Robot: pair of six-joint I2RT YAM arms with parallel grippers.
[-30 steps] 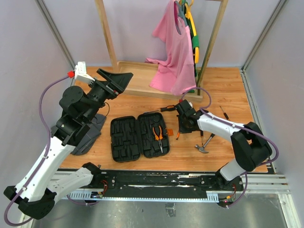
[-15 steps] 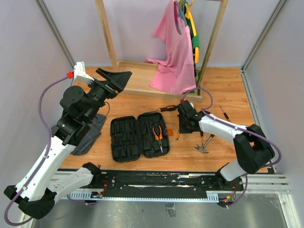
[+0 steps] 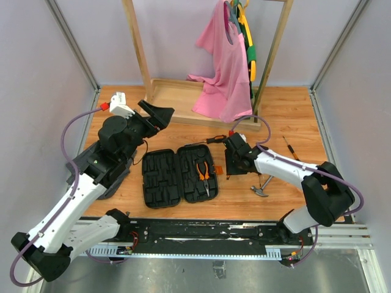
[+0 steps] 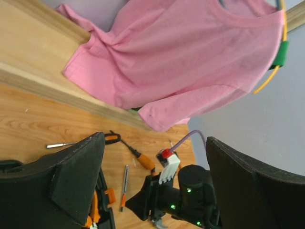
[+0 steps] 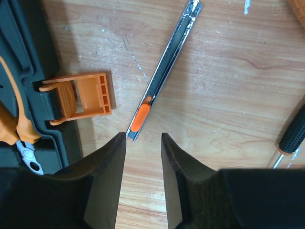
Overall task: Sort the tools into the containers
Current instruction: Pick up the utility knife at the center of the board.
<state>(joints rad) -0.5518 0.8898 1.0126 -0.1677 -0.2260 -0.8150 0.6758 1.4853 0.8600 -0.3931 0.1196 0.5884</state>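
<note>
Black right fingers [image 5: 102,186] parted at cutter [image 5: 164,71].

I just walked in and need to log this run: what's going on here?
Two robot arms are sorting tools into the open black plastic tool case, which holds orange-handled pliers. The right gripper hovers, fingers apart and empty, over a slim metal blade with an orange slider lying on the wooden table beside the case's orange latch. The left gripper is raised, open, holding nothing.

A pale wooden surface [image 3: 293,116] sits between plain lilac-grey walls [image 3: 36,67]; at its far edge a wooden clothes rack [image 3: 137,49] holds a hanging pink T-shirt [image 3: 223,73], under soft, even light.
</note>
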